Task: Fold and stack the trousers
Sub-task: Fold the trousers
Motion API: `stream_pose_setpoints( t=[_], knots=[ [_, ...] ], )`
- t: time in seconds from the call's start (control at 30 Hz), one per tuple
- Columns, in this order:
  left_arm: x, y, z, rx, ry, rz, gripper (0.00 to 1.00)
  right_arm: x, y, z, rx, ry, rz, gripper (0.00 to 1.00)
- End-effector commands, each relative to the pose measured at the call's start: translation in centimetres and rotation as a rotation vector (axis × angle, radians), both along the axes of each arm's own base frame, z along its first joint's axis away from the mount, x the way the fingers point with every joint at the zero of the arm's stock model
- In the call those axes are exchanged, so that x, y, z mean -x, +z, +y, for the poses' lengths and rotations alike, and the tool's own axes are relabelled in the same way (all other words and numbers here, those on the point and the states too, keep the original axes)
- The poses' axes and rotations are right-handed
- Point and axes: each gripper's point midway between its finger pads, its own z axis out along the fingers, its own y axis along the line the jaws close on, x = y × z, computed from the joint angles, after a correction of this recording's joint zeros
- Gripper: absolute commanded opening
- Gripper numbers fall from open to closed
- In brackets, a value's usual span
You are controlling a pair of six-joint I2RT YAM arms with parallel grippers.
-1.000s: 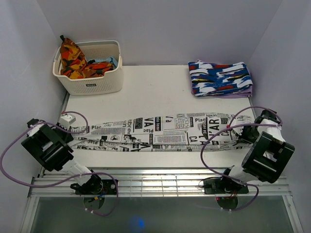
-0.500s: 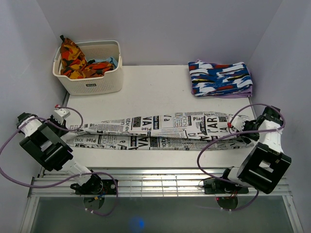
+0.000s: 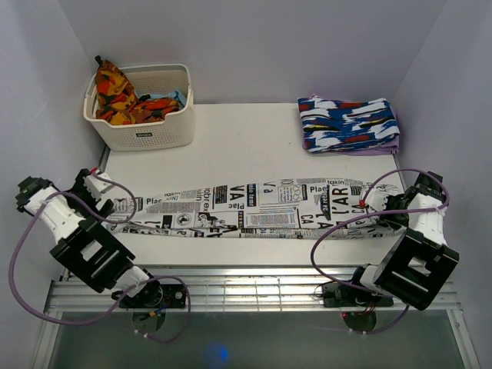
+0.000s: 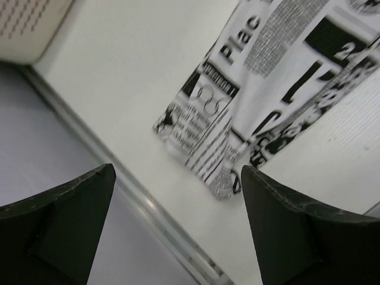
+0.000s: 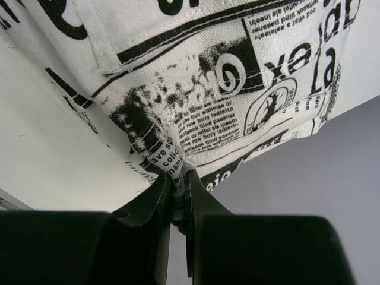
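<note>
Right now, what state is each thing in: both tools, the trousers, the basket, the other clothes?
left tool: open, empty, over the trousers' left end.
right tool: shut on the trousers' right end.
trousers: stretched in a long strip across the table, not yet stacked.
basket: upright, holding clothes.
orange cloth: crumpled, sticking out of the basket.
blue garment: folded, at the far right corner.

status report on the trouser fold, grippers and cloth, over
Left gripper open, off the trousers. Right gripper shut on their other end. Trousers lie stretched across the table. Basket and folded patterned garment at far edge, apart.
</note>
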Motion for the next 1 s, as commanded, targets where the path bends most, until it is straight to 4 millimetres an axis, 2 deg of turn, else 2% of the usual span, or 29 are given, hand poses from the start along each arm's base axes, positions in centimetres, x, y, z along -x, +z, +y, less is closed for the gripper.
stream_pose_setpoints(
  t=[0.0, 0.03, 0.07, 0.1, 0.13, 0.2, 0.23, 0.3, 0.33, 0.4, 0.43, 0.6, 0.73, 0.97],
  knots=[
    [-0.1, 1.0, -7.4, 0.139, -0.076, 0.013, 0.92, -0.1, 0.5, -0.9, 0.025, -0.025, 0.001, 0.08],
    [-1.3, 1.2, -10.2, 0.113, -0.155, -0.005, 0.87, -0.1, 0.6, -0.8, 0.021, -0.027, 0.001, 0.08],
    [-0.8, -0.5, -12.0, 0.123, -0.170, 0.061, 0.81, -0.1, 0.5, -0.8, 0.018, -0.032, 0.004, 0.08],
    [-0.9, -1.0, -13.5, 0.127, -0.184, 0.087, 0.70, -0.2, 0.6, -0.8, 0.017, -0.034, 0.003, 0.08],
    [-1.5, -1.4, -16.6, 0.145, -0.232, 0.115, 0.66, -0.2, 0.6, -0.7, 0.014, -0.038, 0.004, 0.08],
    [-1.1, -3.0, -19.4, 0.139, -0.260, 0.176, 0.64, -0.2, 0.6, -0.7, 0.015, -0.044, 0.009, 0.08],
    [-1.5, -3.0, -22.2, 0.155, -0.294, 0.188, 0.63, -0.2, 0.7, -0.6, 0.012, -0.051, 0.008, 0.08],
    [-1.1, -4.1, -24.3, 0.137, -0.314, 0.227, 0.63, -0.2, 0.7, -0.5, 0.005, -0.058, 0.013, 0.08],
    [-1.1, -4.2, -27.0, 0.117, -0.387, 0.209, 0.62, -0.4, 0.9, -0.5, 0.003, -0.061, 0.010, 0.08],
    [-0.8, -5.2, -28.3, 0.093, -0.368, 0.246, 0.61, -0.4, 1.1, -0.3, -0.012, -0.073, 0.012, 0.08],
    [-0.6, -5.3, -29.8, 0.081, -0.409, 0.236, 0.60, -0.6, 1.2, -0.3, -0.014, -0.075, 0.010, 0.08],
    [0.0, -6.8, -32.7, 0.051, -0.443, 0.275, 0.58, -1.0, 1.7, -0.3, -0.032, -0.100, 0.009, 0.08],
    [1.3, -8.5, -33.9, 0.028, -0.486, 0.319, 0.57, -1.5, 2.2, -0.2, -0.042, -0.106, 0.003, 0.08],
    [2.7, -12.1, -33.4, -0.077, -0.494, 0.354, 0.55, -1.6, 2.2, -0.1, -0.046, -0.107, 0.009, 0.08]
  ],
)
